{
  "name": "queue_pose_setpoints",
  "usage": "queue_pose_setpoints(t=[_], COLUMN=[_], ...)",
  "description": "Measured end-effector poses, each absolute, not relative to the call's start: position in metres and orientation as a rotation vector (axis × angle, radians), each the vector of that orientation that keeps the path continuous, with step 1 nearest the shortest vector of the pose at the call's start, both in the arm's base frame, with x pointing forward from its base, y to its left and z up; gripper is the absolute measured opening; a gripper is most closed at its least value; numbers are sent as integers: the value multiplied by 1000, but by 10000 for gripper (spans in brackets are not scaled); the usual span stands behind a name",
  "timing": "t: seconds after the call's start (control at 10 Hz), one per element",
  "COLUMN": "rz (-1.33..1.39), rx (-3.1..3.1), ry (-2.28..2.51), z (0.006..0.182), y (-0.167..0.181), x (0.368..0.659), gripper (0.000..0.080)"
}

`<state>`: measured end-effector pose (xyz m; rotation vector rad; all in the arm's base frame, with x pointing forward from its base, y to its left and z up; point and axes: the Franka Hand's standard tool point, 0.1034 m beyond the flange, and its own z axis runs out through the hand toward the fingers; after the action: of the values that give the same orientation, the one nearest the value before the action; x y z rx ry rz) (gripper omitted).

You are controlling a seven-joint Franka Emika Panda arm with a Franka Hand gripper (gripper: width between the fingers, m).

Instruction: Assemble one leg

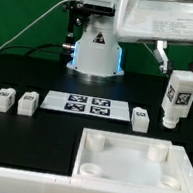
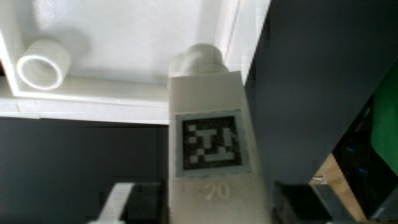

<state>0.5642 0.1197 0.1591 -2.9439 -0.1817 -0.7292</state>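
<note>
My gripper [image 1: 180, 69] is shut on a leg [image 1: 177, 100], a small white block with a black-and-white tag, and holds it upright in the air above the back right part of the large white panel [image 1: 126, 150]. In the wrist view the held leg [image 2: 210, 130] fills the middle, with its tag facing the camera and its rounded tip pointing at the panel's edge [image 2: 107, 95]. A round corner socket [image 2: 43, 68] of the panel shows beside it. Three more legs lie on the table: two at the exterior view's left [image 1: 3, 98] [image 1: 28, 101] and one [image 1: 141, 117] right of the marker board.
The marker board [image 1: 89, 106] lies flat behind the panel. The arm's base [image 1: 98, 49] stands at the back middle. A white cable runs along the back on the exterior view's left. The table is black.
</note>
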Motion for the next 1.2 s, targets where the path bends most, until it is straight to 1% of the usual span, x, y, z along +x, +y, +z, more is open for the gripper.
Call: queue_pose_setpoints(t=[0.1, 0.3, 0.5, 0.7, 0.9, 1.2], rz=[-755, -795, -763, -758, -743, -733], rx=[-2933, -2917, -2917, -2919, -2924, -2930], ry=[-195, -186, -151, -133, -127, -127], z=[152, 150, 136, 131, 120, 114], y=[119, 119, 125, 122, 120, 116], x=[572, 598, 598, 603, 605, 606], gripper=[285, 285, 285, 285, 285, 285])
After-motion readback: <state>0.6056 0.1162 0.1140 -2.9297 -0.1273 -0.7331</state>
